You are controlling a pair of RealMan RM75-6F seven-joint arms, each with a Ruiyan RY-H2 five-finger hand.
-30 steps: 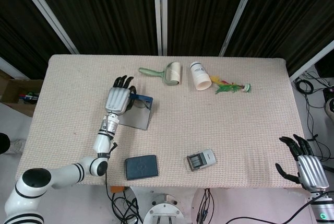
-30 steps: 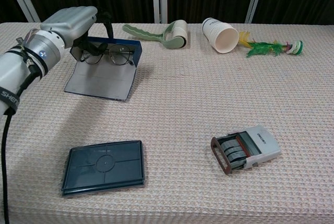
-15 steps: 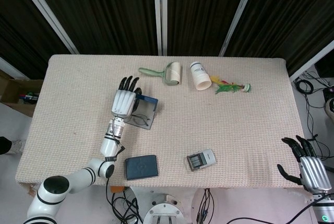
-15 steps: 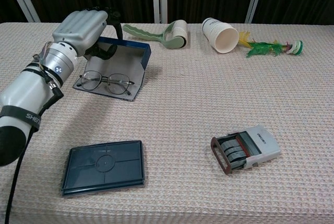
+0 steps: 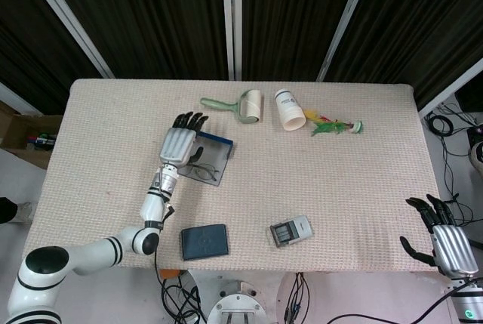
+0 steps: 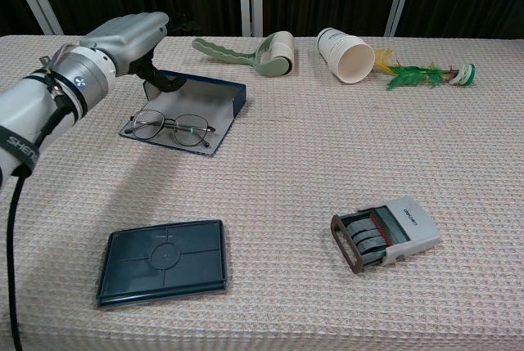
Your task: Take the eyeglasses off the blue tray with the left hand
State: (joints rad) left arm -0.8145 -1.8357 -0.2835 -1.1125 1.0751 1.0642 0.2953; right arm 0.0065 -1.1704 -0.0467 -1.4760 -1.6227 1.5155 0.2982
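Since half a second back: blue tray (image 6: 219,89) tipped further down, now lying near flat on the surface (image 6: 327,155), back wall low; left hand (image 6: 123,40) drawn back off the tray's left rear corner. Eyeglasses (image 6: 172,129) lying open-lensed on the tray's pale floor, toward its front edge, not yet lifted.

Left hand, chest view: hovering just above and left of the tray, fingers (image 6: 160,78) stretched forward past the tray's back wall, only the thumb reaching down over the tray, holding nothing; contact with the wall possibly there, cannot tell at this angle. Head view: same left hand (image 5: 176,145) over the tray's left half. Right hand (image 5: 445,239) far off the tray, at the surface's near right corner, fingers spread, idle.

For the step: come down over the bridge or one temple arm, pinch thin metal rather than lens, lift straight up so the tray stays put. Light tray, likely to slide or tip again if nudged.

Materials: wire-thin dark frame, round clear lenses, slippery. Tray hard plastic, blue rim, smooth grey floor. Surface covered in coarse beige weave, good friction.
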